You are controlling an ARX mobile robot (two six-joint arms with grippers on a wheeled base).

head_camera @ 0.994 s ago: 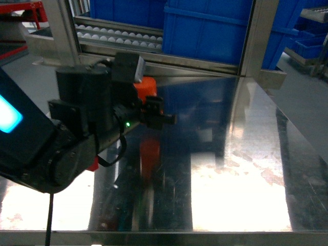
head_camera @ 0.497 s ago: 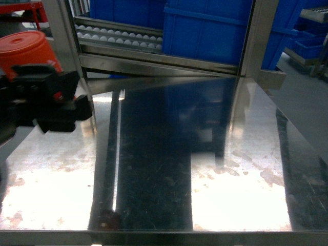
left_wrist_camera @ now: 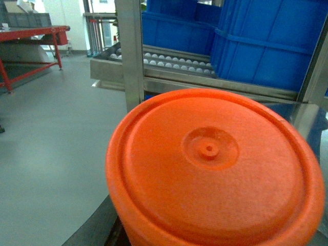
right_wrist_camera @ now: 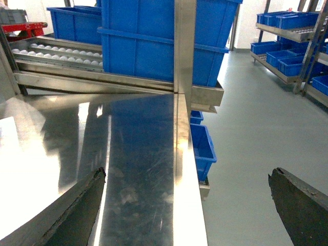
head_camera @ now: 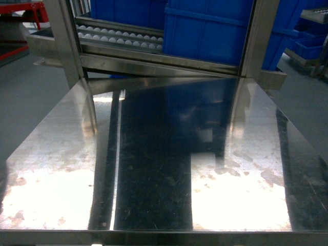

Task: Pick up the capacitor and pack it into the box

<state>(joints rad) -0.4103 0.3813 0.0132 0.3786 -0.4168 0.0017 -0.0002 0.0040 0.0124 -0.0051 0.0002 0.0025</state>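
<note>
The head view shows only the steel table [head_camera: 154, 169] and the blue bins [head_camera: 215, 31] on the roller rack [head_camera: 118, 38] behind it; no arm appears here. The left wrist view is filled by the orange capacitor [left_wrist_camera: 212, 169], very close to the camera and above the table edge; the left gripper's fingers are hidden, so its state cannot be told. The right wrist view shows the right gripper [right_wrist_camera: 187, 205] with fingers wide apart and nothing between them, over the table's right edge.

Warehouse or factory floor, steel worktable [head_camera: 154, 169], roller conveyor [head_camera: 120, 37], stacked blue bins [right_wrist_camera: 154, 36], grey concrete floor [right_wrist_camera: 251, 133]
</note>
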